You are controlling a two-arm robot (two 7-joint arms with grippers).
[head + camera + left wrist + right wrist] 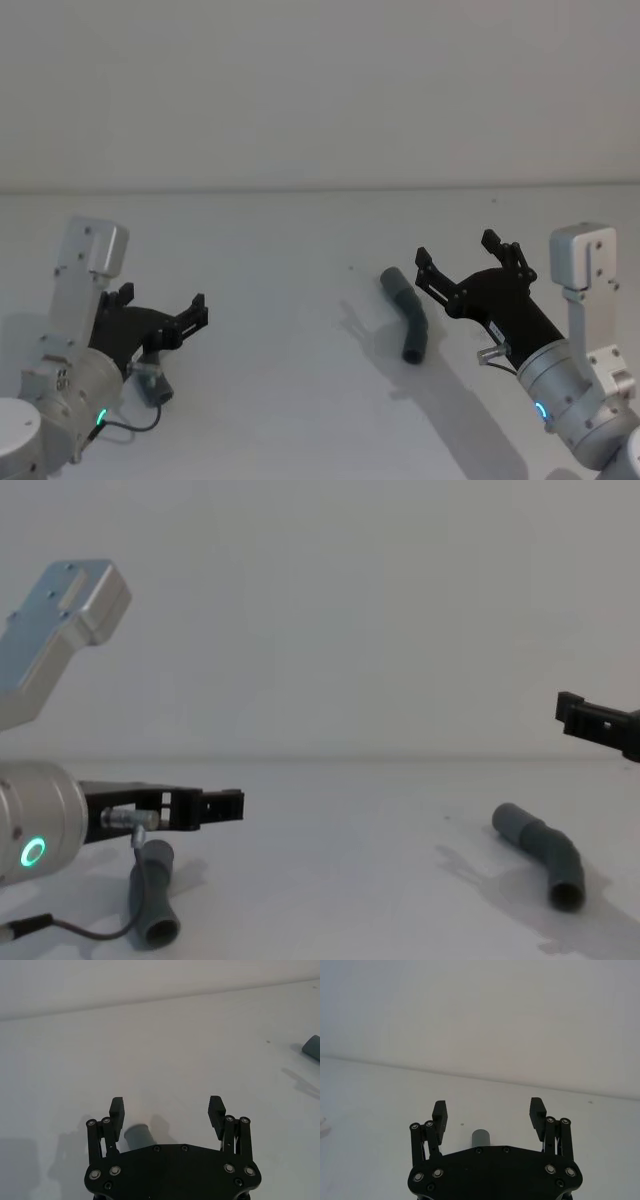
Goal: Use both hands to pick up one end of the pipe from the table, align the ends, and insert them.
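Pipe: your left piece [155,385] lies on the surface [280,400] under the left gripper [165,300], and the right piece [405,315] lies beside the right gripper [457,250]. Both grippers are spread wide, with bare surface between the pieces.

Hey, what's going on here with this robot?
Two bent grey pipe pieces lie apart on the white table. The left gripper hangs open over the left piece; the right gripper hangs open over the right piece. Nothing is gripped or joined yet.
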